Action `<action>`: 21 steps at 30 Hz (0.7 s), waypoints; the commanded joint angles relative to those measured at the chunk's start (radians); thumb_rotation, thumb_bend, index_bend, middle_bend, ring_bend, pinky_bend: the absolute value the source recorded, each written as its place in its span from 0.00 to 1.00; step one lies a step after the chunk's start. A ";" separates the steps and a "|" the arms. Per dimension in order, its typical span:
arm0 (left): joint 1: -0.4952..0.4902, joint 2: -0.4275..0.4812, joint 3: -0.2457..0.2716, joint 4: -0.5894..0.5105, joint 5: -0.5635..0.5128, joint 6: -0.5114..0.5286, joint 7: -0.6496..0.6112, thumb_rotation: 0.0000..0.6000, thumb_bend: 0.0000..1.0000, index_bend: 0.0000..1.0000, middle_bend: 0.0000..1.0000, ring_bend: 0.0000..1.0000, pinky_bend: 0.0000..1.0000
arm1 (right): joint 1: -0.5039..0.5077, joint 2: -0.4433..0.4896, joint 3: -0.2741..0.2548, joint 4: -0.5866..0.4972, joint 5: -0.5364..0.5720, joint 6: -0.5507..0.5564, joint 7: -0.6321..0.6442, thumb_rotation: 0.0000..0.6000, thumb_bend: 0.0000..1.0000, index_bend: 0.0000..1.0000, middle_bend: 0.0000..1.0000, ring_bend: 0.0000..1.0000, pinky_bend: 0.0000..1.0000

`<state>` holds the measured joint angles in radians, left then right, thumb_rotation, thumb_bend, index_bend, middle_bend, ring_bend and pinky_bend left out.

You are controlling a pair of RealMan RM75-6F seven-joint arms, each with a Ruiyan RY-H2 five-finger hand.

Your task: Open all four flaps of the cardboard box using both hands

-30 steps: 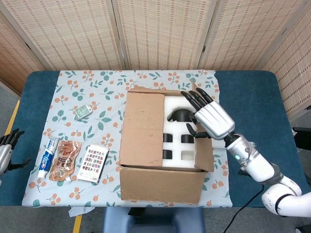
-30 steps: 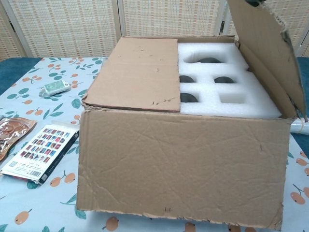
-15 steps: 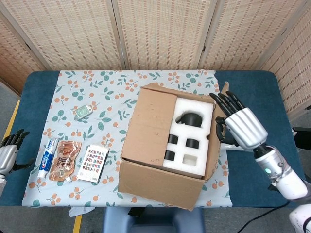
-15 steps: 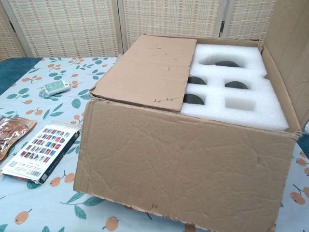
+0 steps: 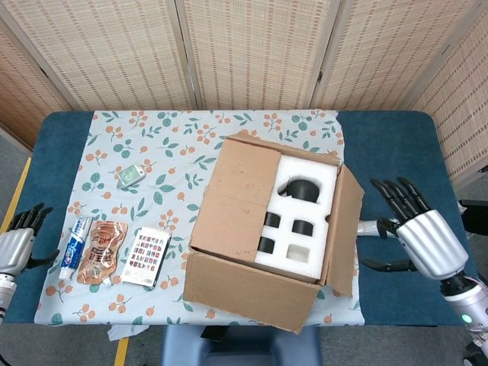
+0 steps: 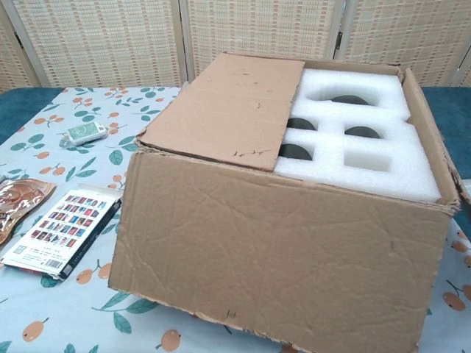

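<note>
Two hands flank the scene, both empty. The right hand (image 5: 418, 229) hovers over the blue table (image 5: 389, 145) to the right of the box (image 5: 263, 229), fingers spread and pointing away from the robot, thumb turned toward the box; it touches nothing. The left hand (image 5: 19, 242) lies at the far left edge of the head view, well apart from the box, fingers extended and apart, nothing in it. Neither hand appears in the chest view.

The box sits on the floral cloth (image 5: 152, 145) in the middle of the table, slightly skewed, with its near wall facing the front edge. Its right flap (image 5: 345, 229) is folded outward and leans away over the cloth. The left flap (image 5: 232, 194) lies flat, covering the left half of the opening. In the chest view the near wall (image 6: 280, 257) fills the lower frame and the left flap (image 6: 228, 107) is level with the rim.

The uncovered half shows a white foam insert (image 5: 305, 221) with several cut-outs. A large dark round object (image 5: 301, 187) occupies the rear recess; smaller dark items fill other recesses, and one square recess near the front appears white inside. What the dark items are cannot be told.

Left of the box, on the cloth: a small card pack (image 5: 131, 176) toward the rear; nearer the front, in a row, a toothpaste tube (image 5: 74, 248), a brown pouch (image 5: 103, 252) and a flat printed packet (image 5: 146, 255). Woven screens (image 5: 244, 53) stand behind the table.
</note>
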<state>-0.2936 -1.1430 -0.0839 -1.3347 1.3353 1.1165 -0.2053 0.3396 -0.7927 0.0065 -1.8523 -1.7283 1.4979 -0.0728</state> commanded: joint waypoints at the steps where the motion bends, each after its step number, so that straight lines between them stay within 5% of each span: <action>1: 0.005 -0.001 0.000 -0.008 0.022 0.032 -0.003 1.00 0.34 0.10 0.03 0.02 0.00 | -0.026 -0.031 0.003 0.047 -0.012 0.036 0.019 0.42 0.11 0.56 0.01 0.00 0.00; 4: 0.008 0.002 0.000 -0.018 0.058 0.072 -0.015 1.00 0.34 0.10 0.03 0.02 0.00 | -0.047 -0.063 0.007 0.095 0.023 0.040 0.034 0.45 0.11 0.53 0.00 0.00 0.00; 8: 0.000 0.032 -0.001 -0.054 0.107 0.109 -0.012 1.00 0.35 0.10 0.03 0.02 0.00 | -0.054 -0.096 0.010 0.124 0.066 0.006 0.076 0.66 0.11 0.48 0.00 0.00 0.00; 15: -0.051 0.106 0.004 -0.132 0.276 0.180 -0.054 1.00 0.50 0.15 0.03 0.00 0.00 | -0.087 -0.159 0.026 0.184 0.111 0.024 0.087 0.69 0.11 0.48 0.00 0.00 0.00; 21: -0.165 0.167 -0.014 -0.218 0.395 0.139 -0.071 1.00 0.68 0.26 0.03 0.00 0.00 | -0.153 -0.226 0.030 0.255 0.152 0.092 0.178 0.71 0.11 0.48 0.00 0.00 0.00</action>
<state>-0.4114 -1.0029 -0.0864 -1.5172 1.6926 1.2709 -0.2673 0.2101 -0.9970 0.0335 -1.6211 -1.5902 1.5630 0.0782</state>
